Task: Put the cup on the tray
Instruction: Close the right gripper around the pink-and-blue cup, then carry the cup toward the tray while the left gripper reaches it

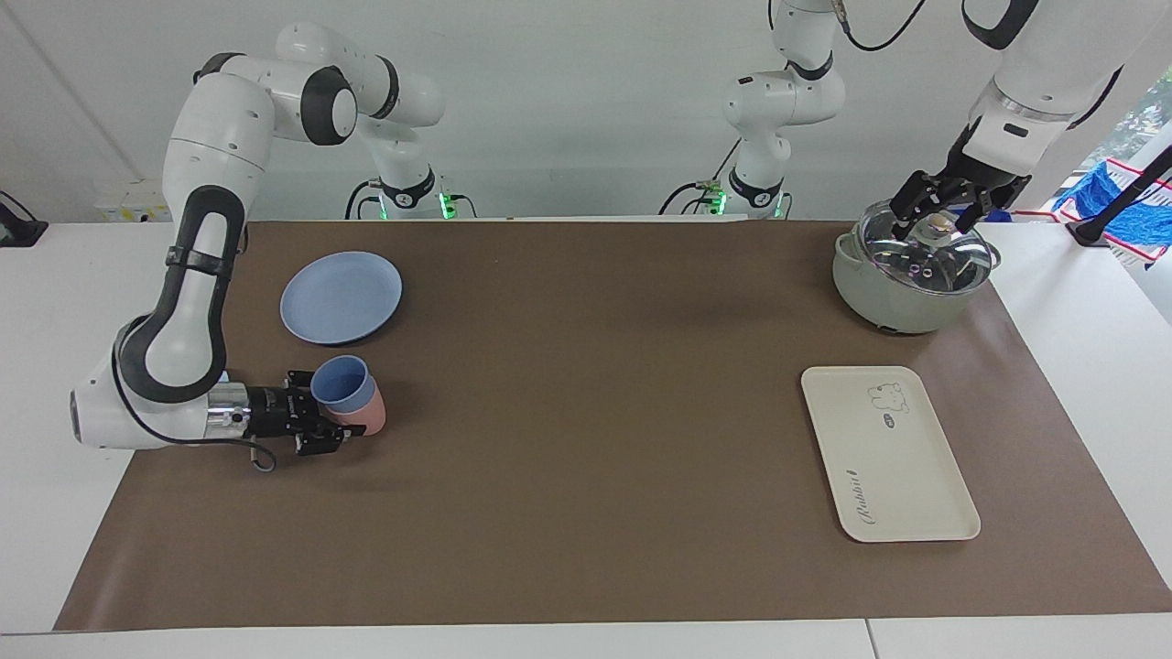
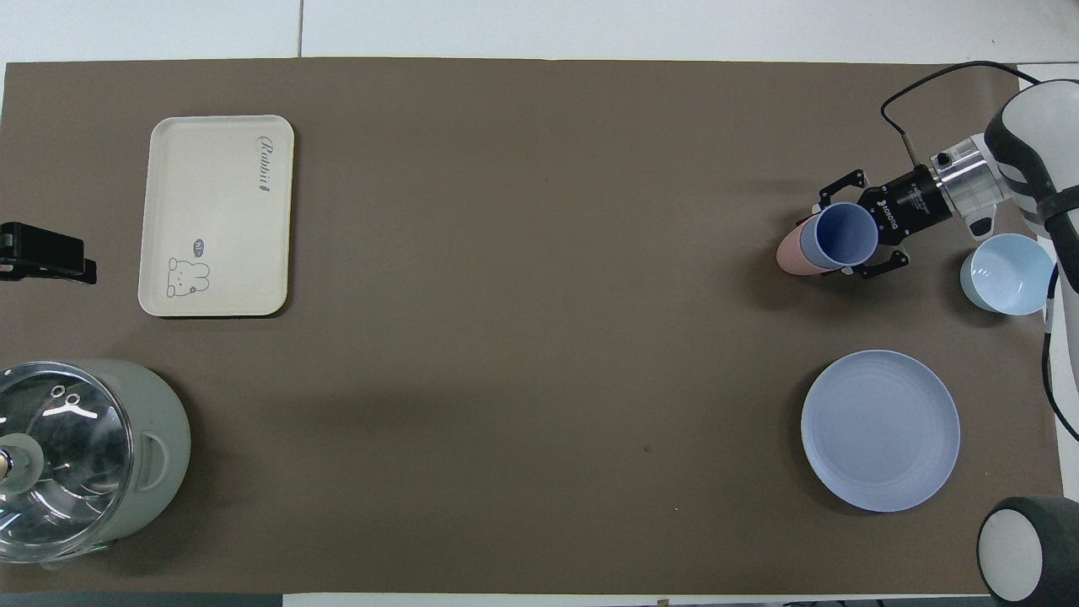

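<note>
The periwinkle-blue cup [image 1: 341, 382] [image 2: 845, 234] sits nested in a pink cup [image 1: 368, 417] [image 2: 791, 253], both upright, at the right arm's end of the table. My right gripper [image 1: 328, 410] [image 2: 836, 239] lies low over the mat, with its fingers shut on the cup from both sides. The cream tray [image 1: 906, 476] [image 2: 215, 169] with the bear drawing lies bare toward the left arm's end. My left gripper [image 1: 936, 220] waits open, its fingers high above the table.
A grey-green pot [image 1: 893, 297] [image 2: 152, 455] with a glass lid stands nearer to the robots than the tray. A round blue plate [image 1: 341, 297] [image 2: 880, 430] and a light-blue bowl [image 2: 1007, 274] sit close to the cups.
</note>
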`<state>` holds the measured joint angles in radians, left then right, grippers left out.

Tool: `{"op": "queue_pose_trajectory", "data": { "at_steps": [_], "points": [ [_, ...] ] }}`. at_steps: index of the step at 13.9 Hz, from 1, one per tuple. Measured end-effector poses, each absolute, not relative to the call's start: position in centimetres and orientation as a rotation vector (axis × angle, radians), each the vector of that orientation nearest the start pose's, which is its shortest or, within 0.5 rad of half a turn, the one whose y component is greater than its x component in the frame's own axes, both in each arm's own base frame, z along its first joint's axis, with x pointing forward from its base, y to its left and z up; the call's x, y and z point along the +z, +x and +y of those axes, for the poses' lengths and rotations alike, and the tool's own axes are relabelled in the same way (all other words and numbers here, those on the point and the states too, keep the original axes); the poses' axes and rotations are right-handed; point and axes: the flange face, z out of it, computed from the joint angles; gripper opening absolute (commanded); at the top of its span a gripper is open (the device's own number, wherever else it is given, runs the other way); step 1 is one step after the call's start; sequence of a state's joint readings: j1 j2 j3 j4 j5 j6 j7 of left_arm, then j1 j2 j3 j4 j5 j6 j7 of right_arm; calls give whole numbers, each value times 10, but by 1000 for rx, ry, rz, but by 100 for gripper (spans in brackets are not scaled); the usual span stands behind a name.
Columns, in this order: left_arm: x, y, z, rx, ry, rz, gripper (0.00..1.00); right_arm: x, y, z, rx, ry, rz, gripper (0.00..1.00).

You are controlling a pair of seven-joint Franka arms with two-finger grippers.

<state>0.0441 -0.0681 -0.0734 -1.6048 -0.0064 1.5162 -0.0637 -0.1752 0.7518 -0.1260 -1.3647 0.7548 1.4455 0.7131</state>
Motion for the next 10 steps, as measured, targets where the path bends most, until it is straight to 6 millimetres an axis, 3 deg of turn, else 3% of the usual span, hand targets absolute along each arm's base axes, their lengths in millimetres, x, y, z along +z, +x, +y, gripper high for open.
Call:
{"op": "queue_pose_trajectory", "data": {
  "at_steps": [6,10],
  "points": [
    [641,527,-18,33,-3141,-54,100,294,665,-89,982,-1934,1390,0],
    [641,527,-18,33,-3141,-54,100,311,659,-51,998,-1881,1361,0]
  ]
}}
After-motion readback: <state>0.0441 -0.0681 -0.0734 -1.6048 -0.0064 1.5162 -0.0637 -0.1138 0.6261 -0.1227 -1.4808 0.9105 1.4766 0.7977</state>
